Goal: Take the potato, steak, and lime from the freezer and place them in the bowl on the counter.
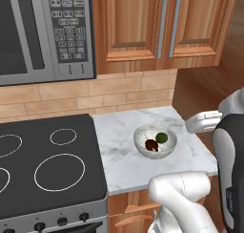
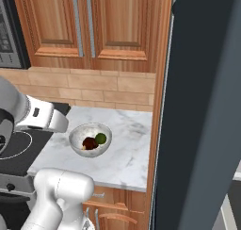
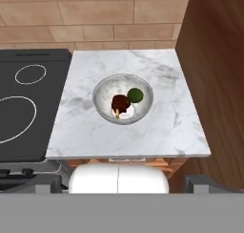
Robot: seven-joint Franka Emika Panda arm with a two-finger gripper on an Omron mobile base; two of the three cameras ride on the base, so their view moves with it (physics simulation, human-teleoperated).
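The silvery bowl (image 3: 123, 99) (image 1: 155, 141) (image 2: 90, 139) stands in the middle of the marble counter (image 3: 162, 132) (image 1: 124, 155) (image 2: 127, 153). Inside it lie the dark brown-red steak (image 3: 119, 103) (image 1: 151, 144) (image 2: 89, 143) and, touching it on the right, the dark green lime (image 3: 136, 95) (image 1: 162, 137) (image 2: 100, 138). A yellow-tan bone end sticks out of the steak. The potato is not in sight. The hand view looks down on the bowl from above the counter's front edge. My gripper is open and holds nothing. The slate-grey freezer (image 2: 202, 111) door stands at the right.
A black stovetop (image 1: 47, 165) (image 3: 24, 103) borders the counter on the left, under a microwave (image 1: 43, 31). Wooden wall cabinets (image 1: 157, 26) (image 2: 94, 26) hang above the tiled backsplash. A wooden side panel (image 3: 214, 60) closes the counter's right side.
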